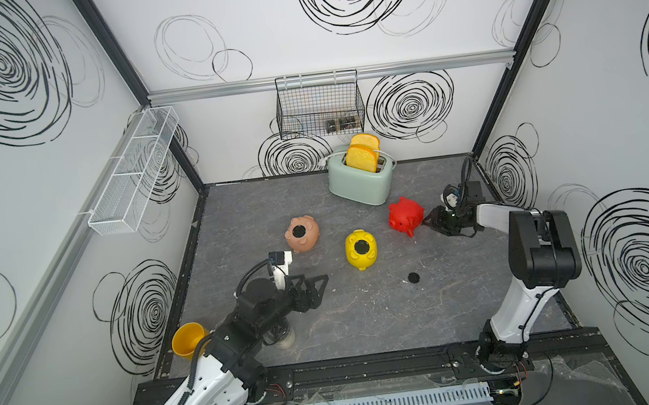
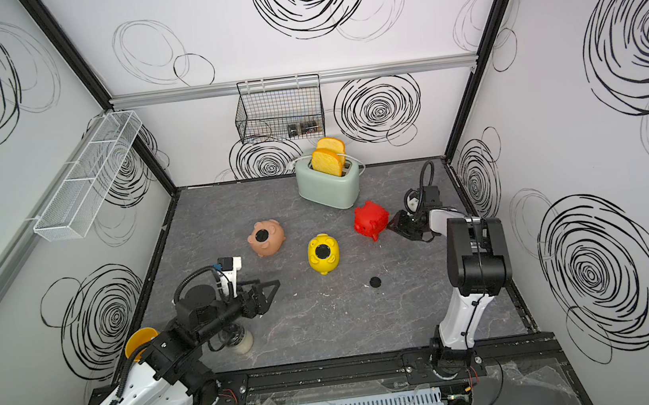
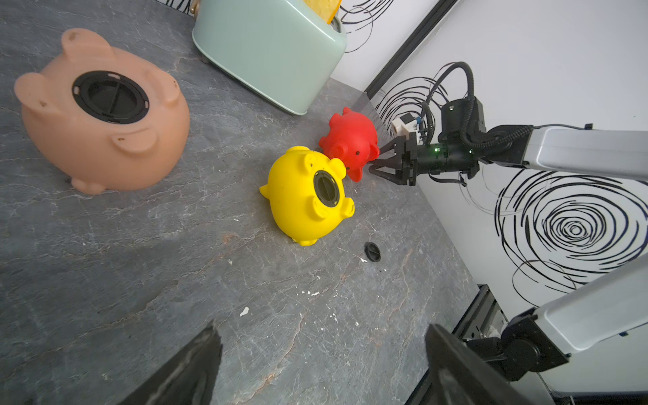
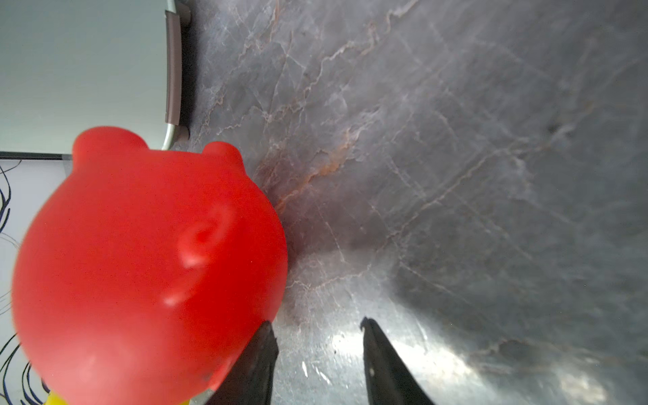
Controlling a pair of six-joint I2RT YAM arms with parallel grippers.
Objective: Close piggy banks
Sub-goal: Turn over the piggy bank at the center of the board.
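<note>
While right claw (image 4: pixel 315 322) gapes — red piggy bank (image 4: pixel 140 266) just beside; outside jaws.

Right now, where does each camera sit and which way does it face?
Top views: high above the robot's base, looking down at the table; left gripper and right gripper show.
Left wrist: behind the open jaws, facing pink pig, yellow pig, red pig; its fingers show.
Right wrist: low, facing the red pig's rear; its fingers show.
Shared: all show the red pig.
</note>
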